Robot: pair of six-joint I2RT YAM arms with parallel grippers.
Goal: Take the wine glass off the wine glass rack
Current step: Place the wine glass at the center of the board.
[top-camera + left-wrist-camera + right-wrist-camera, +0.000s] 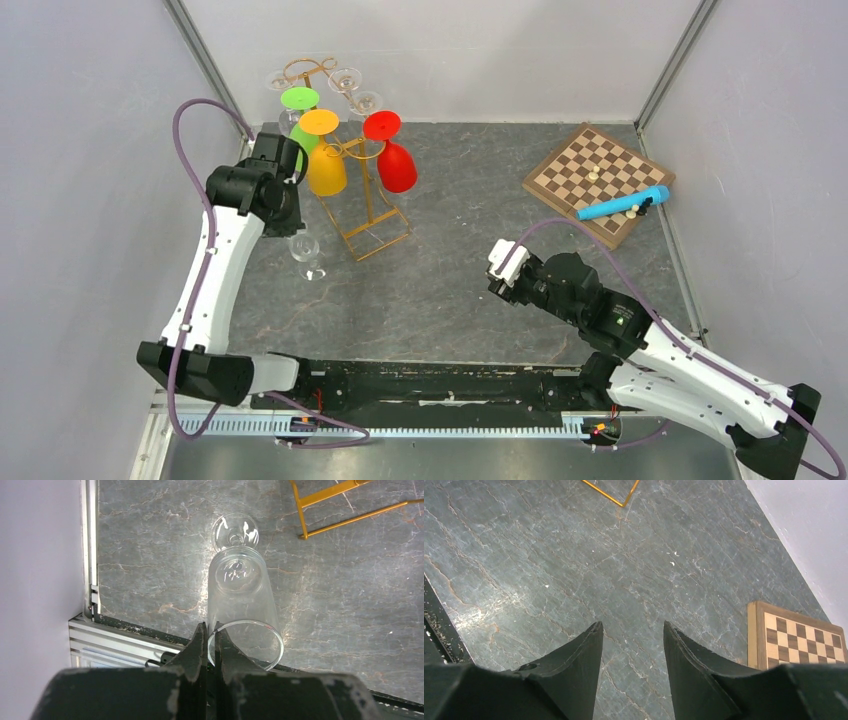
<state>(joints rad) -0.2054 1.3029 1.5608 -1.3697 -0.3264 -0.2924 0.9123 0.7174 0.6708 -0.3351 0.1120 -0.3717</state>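
The gold wire wine glass rack (pixel 366 200) stands at the back left. Green (pixel 300 120), yellow (pixel 325 160) and red (pixel 394 155) glasses hang upside down from it, with clear ones (pixel 350 85) behind. A clear wine glass (pixel 305 253) stands upright, foot down, at or just above the table in front of the rack. My left gripper (pixel 213 632) is shut on the rim of this glass (pixel 240 595), one finger inside the bowl and one outside. My right gripper (pixel 630 626) is open and empty over bare table at centre right (pixel 500 265).
A chessboard (pixel 597 180) with a blue cylinder (pixel 622 205) and small pieces lies at the back right. The rack's base bars show in the left wrist view (pixel 350 517) and the right wrist view (pixel 616 496). Walls enclose the table.
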